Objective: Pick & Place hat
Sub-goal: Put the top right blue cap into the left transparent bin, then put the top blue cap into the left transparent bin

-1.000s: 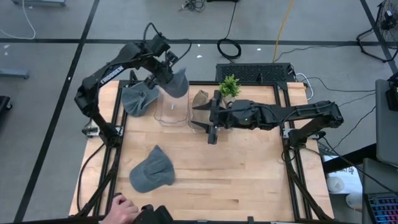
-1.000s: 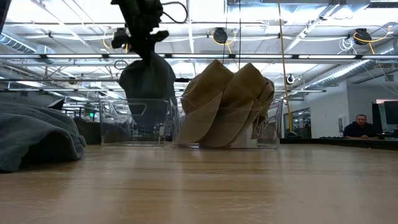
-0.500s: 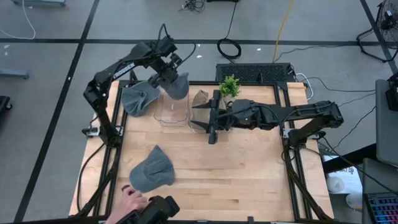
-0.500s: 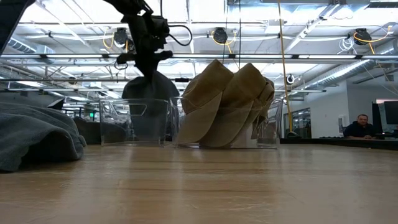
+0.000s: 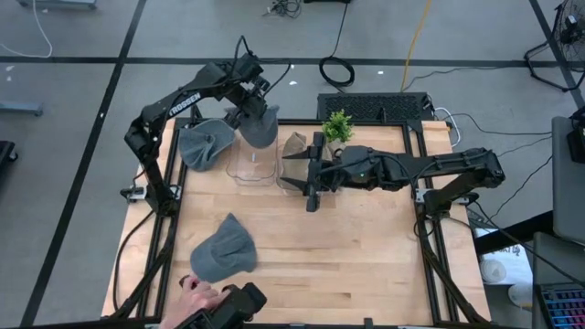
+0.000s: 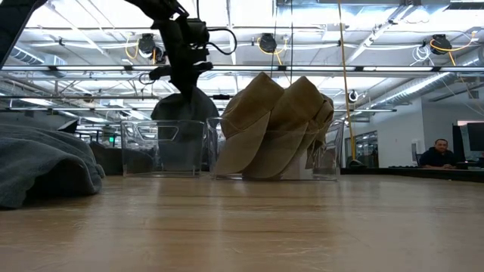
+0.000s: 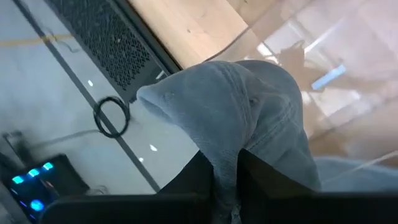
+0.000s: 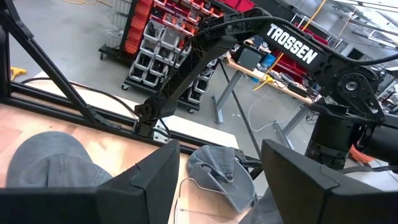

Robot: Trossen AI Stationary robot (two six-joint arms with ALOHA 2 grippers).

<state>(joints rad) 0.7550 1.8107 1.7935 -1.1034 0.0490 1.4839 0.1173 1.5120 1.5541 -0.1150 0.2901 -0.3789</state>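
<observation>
Grey hat (image 5: 260, 125) hangs pinched in the left gripper (image 7: 225, 177) above the far end of the empty clear bin (image 5: 252, 160), brim drooping toward it; tan hats (image 6: 276, 125) fill the second clear bin (image 6: 327, 160) just beside it, another grey hat (image 5: 225, 251) lies well in front of the empty bin, a third (image 5: 203, 146) just beside it. Right gripper (image 5: 311, 196) waits spread open in front of the tan-hat bin. Risk: the hat sits over the bin's far wall rather than its centre, so a release now probably drapes it on the rim or drops it behind.
</observation>
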